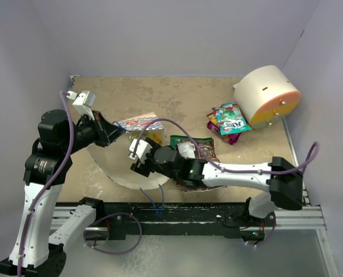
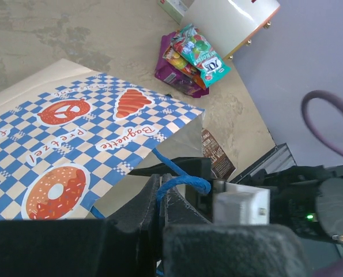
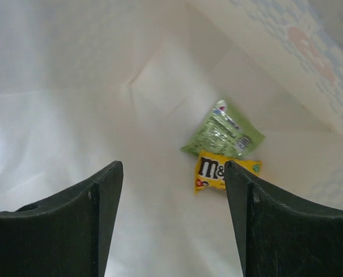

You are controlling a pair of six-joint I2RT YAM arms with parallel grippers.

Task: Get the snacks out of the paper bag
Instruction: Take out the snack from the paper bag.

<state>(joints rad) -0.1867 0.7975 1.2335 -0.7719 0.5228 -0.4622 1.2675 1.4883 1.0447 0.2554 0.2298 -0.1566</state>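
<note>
**Paper mouth hangs on one thin string, with two packets deep inside**

Far back in the bag lie a green packet and, touching its lower edge, a yellow M&M's packet. The paper bag lies on its side on the table, mouth toward the arms.

The right gripper is inside that mouth, fingers spread wide and holding nothing, the packets well ahead of it. The left gripper is pinched tight on the blue string handle, lifting the upper wall.

The likely risks:
- The string may slide through the pinch, or the arm pushing inward may drag the bag, so the wall sags onto the right wrist and hides the packets.
- The two packets overlap and look slick, so a closing grip may catch only one corner, or push both deeper along the smooth lining.
- The fingers may pinch the lining along with a packet.

Outside, a chip bag lies beside the right arm, and candy bags rest against the cream cylinder.
</note>
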